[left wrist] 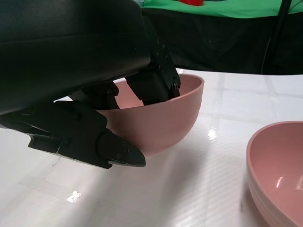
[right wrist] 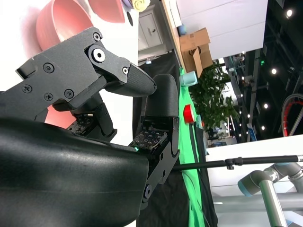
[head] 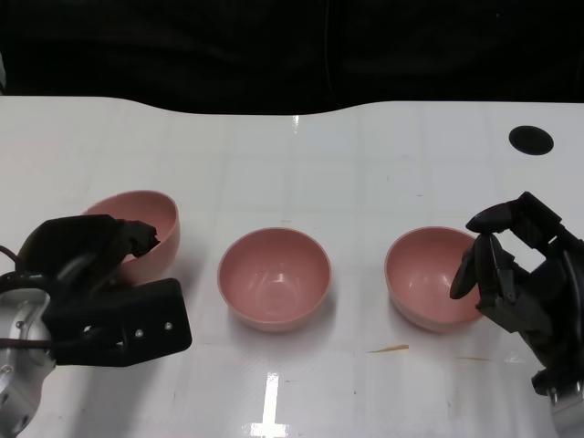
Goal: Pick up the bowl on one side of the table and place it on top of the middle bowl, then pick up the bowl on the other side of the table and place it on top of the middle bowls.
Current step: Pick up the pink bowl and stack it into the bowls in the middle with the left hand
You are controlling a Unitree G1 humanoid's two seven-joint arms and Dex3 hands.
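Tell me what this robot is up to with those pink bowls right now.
It is stacking bowls. The left hand grips the left bowl by its rim, fingers inside and thumb outside, and the bowl is tilted. The middle bowl sits upright with nothing on it yet. The right hand is at the right bowl, fingers nearly closed, not clearly gripping it.

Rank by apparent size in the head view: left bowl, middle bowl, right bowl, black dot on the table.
1. Middle bowl, fully visible, looks largest.
2. Right bowl and left bowl: both partly hidden by hands, so unranked; likely alike.
3. Black dot, clearly smallest.
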